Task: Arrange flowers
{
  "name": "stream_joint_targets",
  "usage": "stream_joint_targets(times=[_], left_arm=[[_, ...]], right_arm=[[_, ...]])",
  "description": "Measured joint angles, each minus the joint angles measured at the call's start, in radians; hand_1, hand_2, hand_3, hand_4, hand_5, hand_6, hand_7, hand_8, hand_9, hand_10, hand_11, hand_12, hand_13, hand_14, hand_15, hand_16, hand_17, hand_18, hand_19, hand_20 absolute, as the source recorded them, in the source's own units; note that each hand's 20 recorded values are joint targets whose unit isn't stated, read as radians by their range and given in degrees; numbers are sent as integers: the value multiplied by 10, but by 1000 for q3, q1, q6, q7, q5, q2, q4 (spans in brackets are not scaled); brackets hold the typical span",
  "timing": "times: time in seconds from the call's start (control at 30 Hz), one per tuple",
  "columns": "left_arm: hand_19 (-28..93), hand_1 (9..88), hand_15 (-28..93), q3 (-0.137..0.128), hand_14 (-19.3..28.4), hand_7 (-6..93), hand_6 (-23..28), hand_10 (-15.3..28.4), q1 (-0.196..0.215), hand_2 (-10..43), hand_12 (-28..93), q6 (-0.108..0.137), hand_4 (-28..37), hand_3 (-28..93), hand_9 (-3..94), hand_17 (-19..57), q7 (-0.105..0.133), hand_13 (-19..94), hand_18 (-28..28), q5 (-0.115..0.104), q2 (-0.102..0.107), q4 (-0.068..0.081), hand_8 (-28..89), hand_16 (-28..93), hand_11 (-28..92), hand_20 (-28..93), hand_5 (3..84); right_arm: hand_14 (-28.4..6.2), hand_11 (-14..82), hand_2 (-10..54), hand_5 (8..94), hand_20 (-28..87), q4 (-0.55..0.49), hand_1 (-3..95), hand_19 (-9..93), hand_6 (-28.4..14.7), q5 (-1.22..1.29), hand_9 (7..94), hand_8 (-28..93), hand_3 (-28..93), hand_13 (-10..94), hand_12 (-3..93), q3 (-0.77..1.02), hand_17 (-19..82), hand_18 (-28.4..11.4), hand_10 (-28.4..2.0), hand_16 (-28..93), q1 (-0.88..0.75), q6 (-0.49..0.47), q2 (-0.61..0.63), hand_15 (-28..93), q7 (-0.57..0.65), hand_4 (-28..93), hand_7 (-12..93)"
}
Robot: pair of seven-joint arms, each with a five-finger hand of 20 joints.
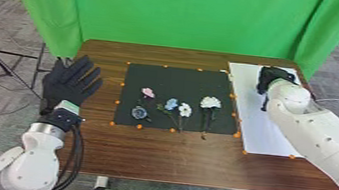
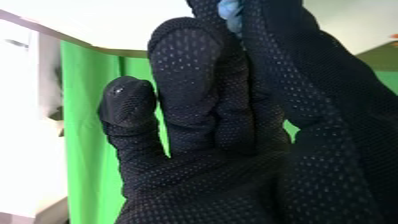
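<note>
And here's my right hand [image 1: 276, 77], out over the far part of the long white sheet [image 1: 273, 138], at the right side of the brown wooden table [image 1: 160, 157]. It's a pinch! In the wrist view my black-gloved hand [image 2: 213, 185] has a small light-blue flower [image 2: 231, 11] caught between thumb and fingers, just a bit of blue peeking out near the tips. From the head view, a thin dark piece reaches from the glove toward the near side, over the white. Now across to the black mat [image 1: 172, 75], left of the sheet, where five more blooms lie: a pink flower [image 1: 148, 92] farthest left but one, a dark grey-blue flower [image 1: 140, 112] nearer me at the left, then a pale-blue flower [image 1: 171, 104] with a small white flower [image 1: 185, 109] right beside it, and a fuller white flower [image 1: 211, 102] over at the mat's right, its stem running toward the near edge. Little orange markers [image 1: 140, 127] dot the mat's border. Out on the left flank, my left hand [image 1: 70, 83] is at the table's edge, well apart from the flowers, fingers long and straight, holding nothing.
</note>
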Motion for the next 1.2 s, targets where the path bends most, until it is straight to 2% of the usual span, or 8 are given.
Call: stream_joint_targets(times=[0.3, 0.4, 0.57, 0.77, 0.9, 1.1, 1.2], left_arm=[[356, 259, 377, -3, 137, 188, 62, 115, 2, 121, 104, -5, -283, 698, 336, -60, -3, 213, 146, 2, -13, -1, -112, -77, 194, 94, 400], [356, 259, 378, -5, 137, 188, 62, 116, 1, 121, 104, -7, -283, 698, 335, -60, -17, 213, 146, 7, -21, 0, -112, -77, 193, 94, 399], [354, 260, 377, -15, 137, 189, 61, 116, 0, 122, 104, -19, -283, 696, 333, -60, -58, 211, 146, 29, -42, 5, -112, -76, 192, 93, 397], [354, 258, 381, -15, 139, 190, 64, 118, 3, 121, 105, -27, -283, 699, 334, -59, -63, 213, 146, 45, -51, 4, -111, -76, 193, 94, 399], [355, 258, 383, -15, 140, 190, 65, 118, 9, 122, 104, -14, -283, 700, 334, -60, -62, 214, 146, 63, -51, -1, -112, -77, 195, 94, 401], [355, 258, 384, -11, 140, 191, 65, 119, 10, 122, 104, -7, -283, 700, 334, -60, -61, 214, 146, 60, -52, -2, -112, -78, 196, 94, 402], [355, 259, 385, -11, 140, 191, 66, 119, 10, 122, 103, -5, -283, 701, 335, -59, -59, 215, 146, 60, -52, -2, -112, -79, 197, 94, 403]], right_arm=[[-47, 84, -95, 792, 392, -372, 606, 931, 7, -48, 925, 36, 723, 792, 404, 178, 445, -211, -75, 416, -272, 48, 70, 539, 15, -283, 284], [-46, 84, -95, 791, 391, -488, 604, 932, 6, -49, 926, 42, 729, 791, 404, 232, 444, -212, -76, 417, -343, 52, 71, 539, 12, -283, 282], [-47, 84, -95, 792, 390, -626, 603, 932, 6, -57, 925, 46, 731, 791, 404, 283, 445, -212, -77, 418, -433, 45, 58, 539, 8, -283, 279], [-48, 85, -95, 792, 391, -708, 602, 932, 5, -73, 924, 49, 733, 790, 405, 328, 444, -214, -77, 418, -544, 26, 35, 542, 10, -283, 276], [-48, 84, -95, 788, 391, -736, 603, 932, 5, -74, 923, 49, 730, 787, 405, 348, 443, -215, -77, 418, -610, 16, 28, 543, 9, -283, 275], [-49, 85, -95, 787, 390, -723, 605, 932, 5, -74, 922, 46, 723, 786, 406, 331, 443, -214, -77, 415, -633, 22, 18, 546, 10, -283, 274], [-51, 86, -95, 778, 385, -700, 598, 932, 2, -94, 911, 38, 716, 782, 404, 303, 441, -214, -76, 414, -628, 78, 17, 550, 7, -283, 268]])
